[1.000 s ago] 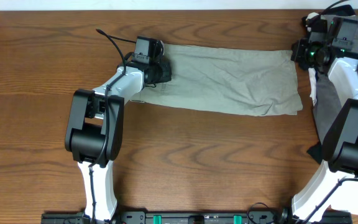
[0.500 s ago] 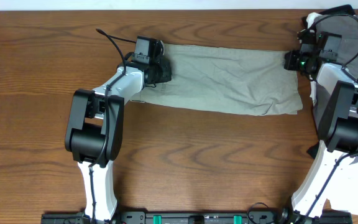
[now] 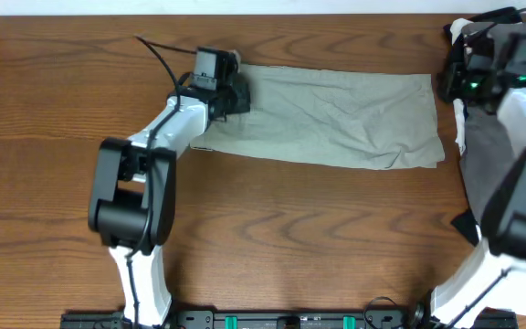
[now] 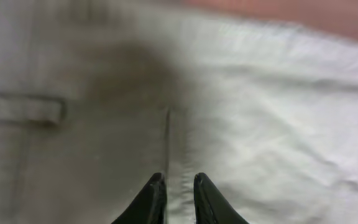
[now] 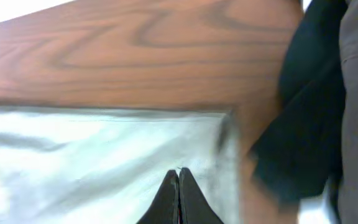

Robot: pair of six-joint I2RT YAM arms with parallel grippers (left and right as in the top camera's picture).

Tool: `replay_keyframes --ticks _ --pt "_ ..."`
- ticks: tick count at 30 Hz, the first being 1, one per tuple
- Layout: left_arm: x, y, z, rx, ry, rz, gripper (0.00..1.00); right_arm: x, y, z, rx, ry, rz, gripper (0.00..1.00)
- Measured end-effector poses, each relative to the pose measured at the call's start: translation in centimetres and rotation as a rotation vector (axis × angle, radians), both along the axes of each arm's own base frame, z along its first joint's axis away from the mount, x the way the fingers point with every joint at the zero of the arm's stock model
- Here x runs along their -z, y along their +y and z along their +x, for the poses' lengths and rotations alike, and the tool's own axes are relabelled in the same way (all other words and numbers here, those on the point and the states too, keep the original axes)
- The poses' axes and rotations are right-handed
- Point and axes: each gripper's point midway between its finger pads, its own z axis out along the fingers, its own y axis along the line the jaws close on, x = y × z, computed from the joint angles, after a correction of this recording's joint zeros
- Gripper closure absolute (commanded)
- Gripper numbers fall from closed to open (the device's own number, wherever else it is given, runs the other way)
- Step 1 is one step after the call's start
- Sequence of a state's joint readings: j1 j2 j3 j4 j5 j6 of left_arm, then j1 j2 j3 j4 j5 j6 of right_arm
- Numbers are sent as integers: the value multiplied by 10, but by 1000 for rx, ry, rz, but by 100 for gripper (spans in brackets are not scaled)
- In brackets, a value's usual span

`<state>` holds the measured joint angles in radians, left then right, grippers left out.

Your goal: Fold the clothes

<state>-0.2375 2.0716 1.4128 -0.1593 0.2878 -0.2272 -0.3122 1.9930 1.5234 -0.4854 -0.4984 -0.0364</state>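
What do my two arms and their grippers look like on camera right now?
White shells with black joints on both. The left arm trails a thin black cable; the right arm shows a green light. The left gripper and right gripper have slim, black, pointed fingers.

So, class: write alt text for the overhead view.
Khaki shorts lie spread flat on a wooden table. The left gripper hovers, part open, over their left end; the right gripper, shut, is at their right end, beside a pile of grey and black clothes.

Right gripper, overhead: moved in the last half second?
Yes. The right gripper shifted right, from the shorts' right edge toward the dark garment pile.
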Motion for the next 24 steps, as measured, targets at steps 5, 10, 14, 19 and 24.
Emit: replay_keyframes --ticks 5,10,14,19,24 --pt "-58 -2 12 -2 -143 -32 81 -44 22 -56 -34 111 47 99" --pt "-66 -6 26 -2 -217 -50 81 -16 29 -87 -45 257 61 99" --pt "-58 -9 40 -3 -266 -62 87 21 29 -100 -41 309 52 99" --pt "-49 -19 55 7 -332 -77 87 60 31 -113 -32 319 46 99" --pt "-33 -35 58 31 -345 -85 88 99 30 -132 -2 344 20 99"
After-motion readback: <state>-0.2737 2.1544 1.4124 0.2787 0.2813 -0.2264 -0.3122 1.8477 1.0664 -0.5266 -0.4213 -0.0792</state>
